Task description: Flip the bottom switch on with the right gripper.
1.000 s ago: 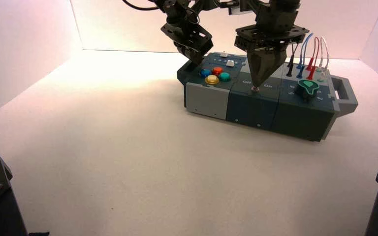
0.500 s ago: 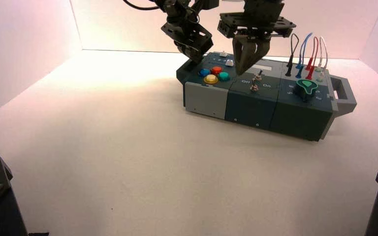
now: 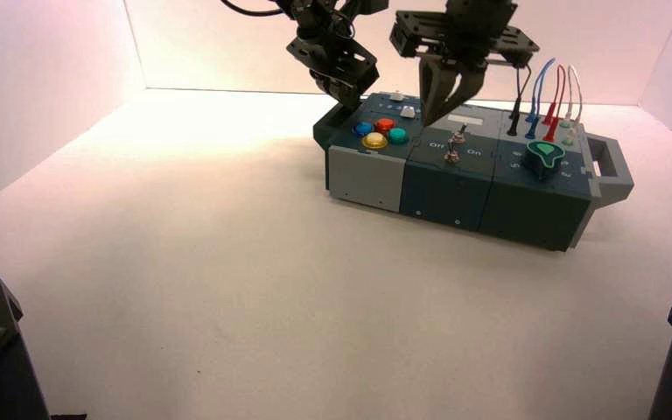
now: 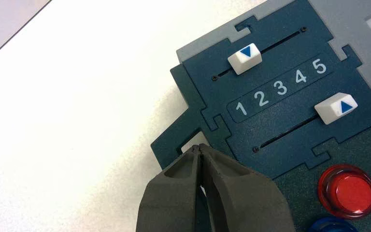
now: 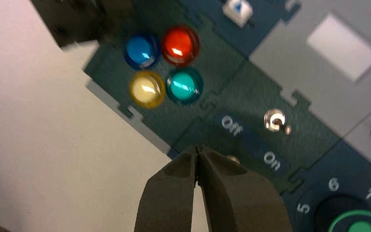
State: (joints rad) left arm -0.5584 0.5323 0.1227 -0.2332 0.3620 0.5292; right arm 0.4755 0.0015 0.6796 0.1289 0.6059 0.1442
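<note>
Now, working left to right: our left gripper (image 3: 343,87) hangs idle over the box's slider corner, fingers pressed together. Our right gripper (image 3: 443,107), fingertips also touching, hovers just above and behind the bottom switch (image 3: 451,157), which sits between the "Off" and "On" lettering. We should probably lower the closed tip beside the lever's Off side and nudge it toward On.

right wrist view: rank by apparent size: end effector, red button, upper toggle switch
1. Right end effector, though nearest the camera, so inflated.
2. Red button.
3. Upper toggle switch, smallest.
</note>
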